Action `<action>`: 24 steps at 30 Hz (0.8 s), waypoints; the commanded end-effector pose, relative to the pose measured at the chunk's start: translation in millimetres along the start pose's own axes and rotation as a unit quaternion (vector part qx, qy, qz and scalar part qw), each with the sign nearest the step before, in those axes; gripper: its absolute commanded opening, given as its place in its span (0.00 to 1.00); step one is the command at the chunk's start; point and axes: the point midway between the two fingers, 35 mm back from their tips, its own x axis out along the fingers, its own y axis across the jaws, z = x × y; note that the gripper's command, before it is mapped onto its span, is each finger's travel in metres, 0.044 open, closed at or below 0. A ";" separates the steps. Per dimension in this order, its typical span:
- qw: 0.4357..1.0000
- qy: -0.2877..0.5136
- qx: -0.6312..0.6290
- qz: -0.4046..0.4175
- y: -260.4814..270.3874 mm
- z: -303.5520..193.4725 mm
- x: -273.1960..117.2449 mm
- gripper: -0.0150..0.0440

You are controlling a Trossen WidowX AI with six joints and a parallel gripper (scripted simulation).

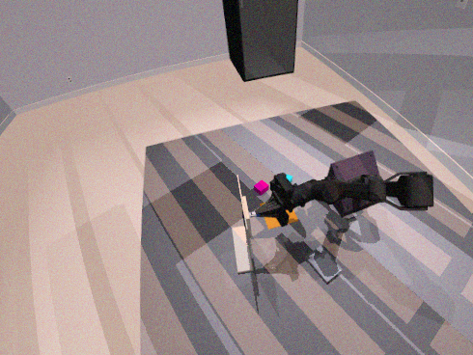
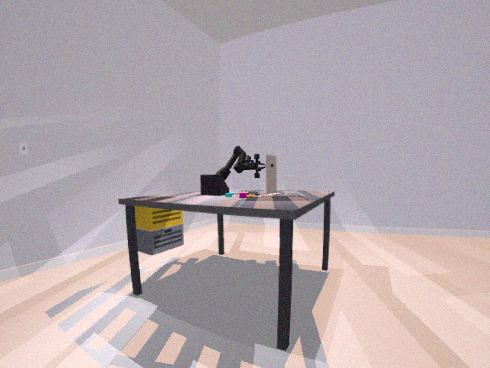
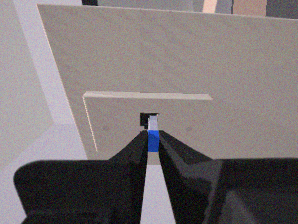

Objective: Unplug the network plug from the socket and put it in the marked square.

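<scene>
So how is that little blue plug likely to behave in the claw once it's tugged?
The blue plug looks small and blocky, so probably stiff and light. The claw pinches it on narrow faces, so it might slip or twist. With its tip out of the socket, it will likely move freely with the claw.

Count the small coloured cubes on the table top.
2. The small magenta cube lies beside the gripper's wrist, near the upright beige panel; the small cyan cube sits just behind the wrist, partly hidden. Others may be hidden.

I find no readable text, label, brand, number or sign in any view (the yellow box (image 2: pixel 158 218) under the table (image 2: pixel 280 210) bears only dark slot-like stripes, not lettering I can make out).
</scene>
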 end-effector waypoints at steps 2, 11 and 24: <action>1.000 0.000 0.002 -0.002 -1.1 -1.1 -4.6 0.25; 1.000 0.000 0.002 -0.003 -1.1 -2.6 -9.7 0.25; 1.000 -0.001 0.003 -0.004 -1.1 -4.7 -16.9 0.25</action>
